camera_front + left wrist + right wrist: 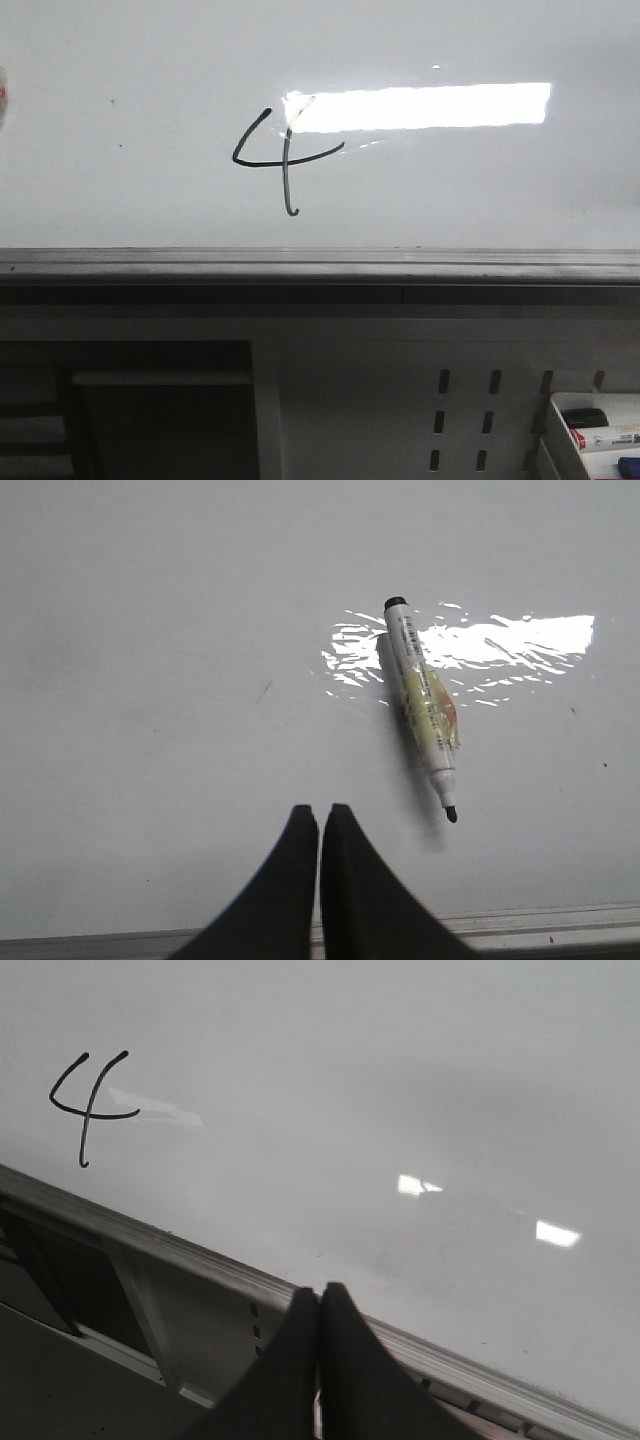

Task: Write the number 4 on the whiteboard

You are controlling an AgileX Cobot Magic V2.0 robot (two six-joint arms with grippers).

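A black hand-drawn number 4 [280, 160] stands on the glossy whiteboard [120, 200], left of a bright light reflection. It also shows in the right wrist view [88, 1108] on the whiteboard [400, 1080]. An uncapped white marker [423, 705] with a yellowish label lies on the whiteboard [150, 680], its black tip pointing toward the board's frame. My left gripper [319, 811] is shut and empty. My right gripper [320, 1291] is shut and empty over the board's frame edge. Neither gripper shows in the front view.
The dark grey frame edge [320, 265] runs along the board's near side. Below it is a grey perforated panel with slots [465, 420]. A white tray [560, 420] at the lower right holds markers [605, 438]. A dark opening [160, 410] lies at the lower left.
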